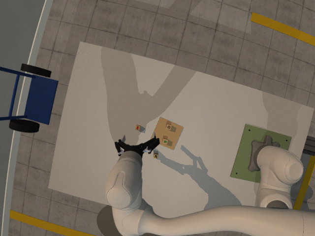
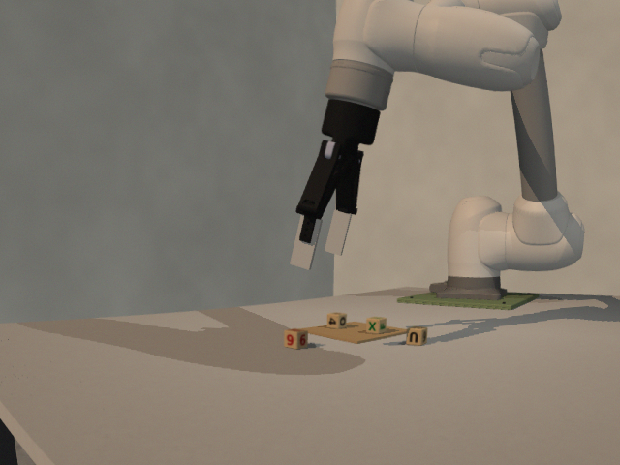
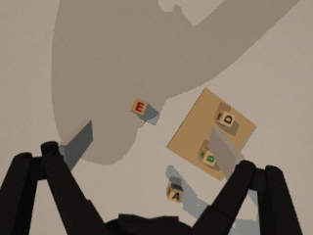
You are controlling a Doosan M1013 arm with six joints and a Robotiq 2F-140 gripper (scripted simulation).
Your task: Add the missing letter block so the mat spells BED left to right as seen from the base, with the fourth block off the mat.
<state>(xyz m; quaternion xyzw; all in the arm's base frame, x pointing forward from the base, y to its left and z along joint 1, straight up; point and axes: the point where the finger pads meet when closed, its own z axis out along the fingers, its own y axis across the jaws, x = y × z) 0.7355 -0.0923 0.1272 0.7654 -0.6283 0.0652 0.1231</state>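
A tan mat (image 1: 168, 132) lies on the table. On it sit a D block (image 1: 169, 126) and a B block (image 1: 165, 141), with a gap between them. An E block with a red letter (image 1: 138, 128) lies off the mat on its left. An A block (image 1: 155, 155) lies off the mat near its lower corner. My gripper (image 1: 137, 146) is open and empty, high above the table between the E and A blocks. The exterior view shows the gripper (image 2: 320, 247) well above the E block (image 2: 295, 339). The wrist view shows E (image 3: 139, 107), D (image 3: 227, 118), B (image 3: 209, 158) and A (image 3: 175, 195).
The arm's green base plate (image 1: 259, 152) is at the table's right end. A blue hand cart (image 1: 33, 99) stands off the table's left edge. Yellow floor lines run beyond the table.
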